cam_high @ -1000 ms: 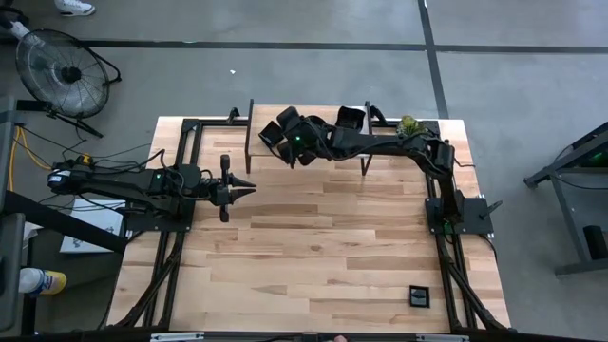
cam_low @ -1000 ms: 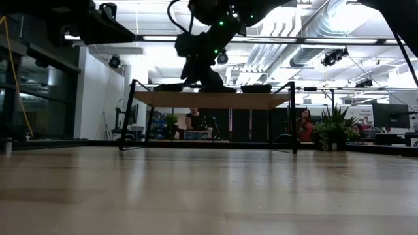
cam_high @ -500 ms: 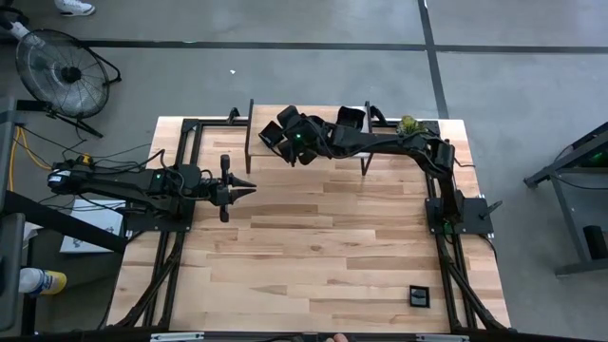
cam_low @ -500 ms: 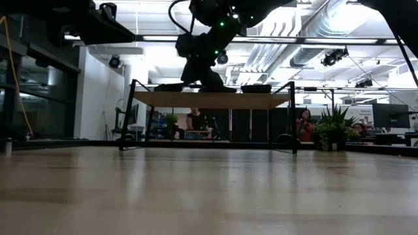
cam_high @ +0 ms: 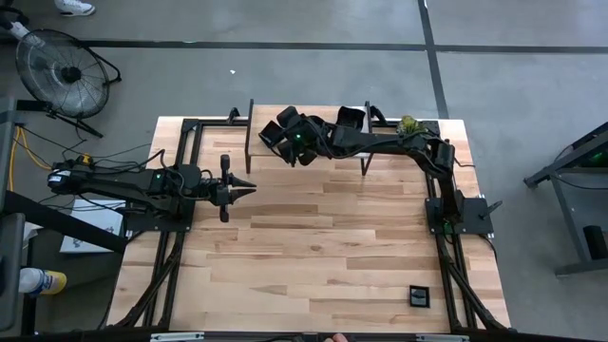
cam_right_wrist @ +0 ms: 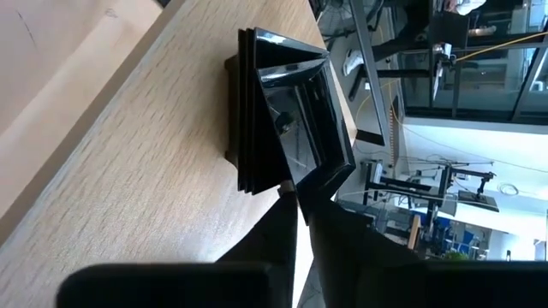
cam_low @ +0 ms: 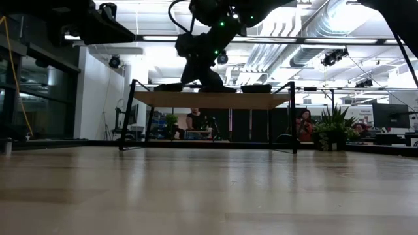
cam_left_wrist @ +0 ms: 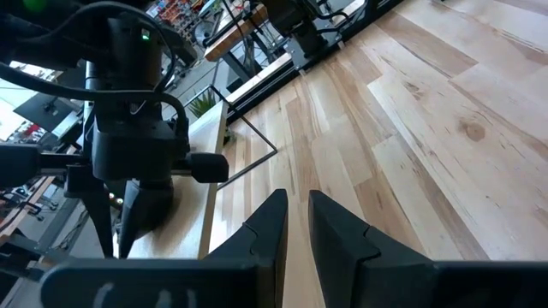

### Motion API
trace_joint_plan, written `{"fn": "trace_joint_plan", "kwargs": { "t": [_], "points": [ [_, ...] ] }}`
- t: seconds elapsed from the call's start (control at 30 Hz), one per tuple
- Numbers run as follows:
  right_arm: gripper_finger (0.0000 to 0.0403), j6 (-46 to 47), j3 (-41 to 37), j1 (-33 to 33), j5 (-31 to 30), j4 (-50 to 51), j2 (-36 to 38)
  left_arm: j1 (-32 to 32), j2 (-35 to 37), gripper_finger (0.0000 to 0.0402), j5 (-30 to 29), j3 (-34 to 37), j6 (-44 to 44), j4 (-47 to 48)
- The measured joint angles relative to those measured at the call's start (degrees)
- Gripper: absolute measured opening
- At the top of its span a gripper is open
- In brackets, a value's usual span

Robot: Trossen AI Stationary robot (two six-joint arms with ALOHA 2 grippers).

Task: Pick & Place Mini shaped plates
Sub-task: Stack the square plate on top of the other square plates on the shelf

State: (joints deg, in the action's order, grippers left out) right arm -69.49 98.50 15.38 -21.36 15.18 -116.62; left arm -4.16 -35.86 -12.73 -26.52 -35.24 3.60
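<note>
**Q:** Where are the mini plates rn?

**A:** A stack (cam_right_wrist: 250,137) of glossy black square ones sits on the raised wooden shelf (cam_right_wrist: 128,171) at the far edge of the table (cam_high: 323,247). My right gripper (cam_right_wrist: 297,198) is reaching over it. The top plate (cam_right_wrist: 301,107) is tilted up off the rest.

**Q:** And your jaws?

**A:** On the right they're nearly together and look pinched on the top plate's lower rim. My left gripper (cam_high: 245,190) waits high over the table's left side, fingers almost touching w/ nothing in them.

**Q:** How do we do this step well?

**A:** IMO, firm up the pinch first, since a glossy rim may slip. Then lift straight up & slow so the plates below don't drag along, and clear the shelf edge before swinging away
</note>
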Motion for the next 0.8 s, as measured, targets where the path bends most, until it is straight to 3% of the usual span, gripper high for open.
{"fn": "trace_joint_plan", "kwargs": {
  "t": [0.23,0.8],
  "points": [
    [0.0003,0.0,0.0,0.0,-0.4,0.1,0.0,0.0,0.0,0.0046,0.0,0.0,0.0,0.0],
    [0.0001,0.0,0.0,-1.9,-3.5,0.0,0.0,0.0,0.0,0.0046,0.0,0.0,0.0,0.0]
  ]
}}
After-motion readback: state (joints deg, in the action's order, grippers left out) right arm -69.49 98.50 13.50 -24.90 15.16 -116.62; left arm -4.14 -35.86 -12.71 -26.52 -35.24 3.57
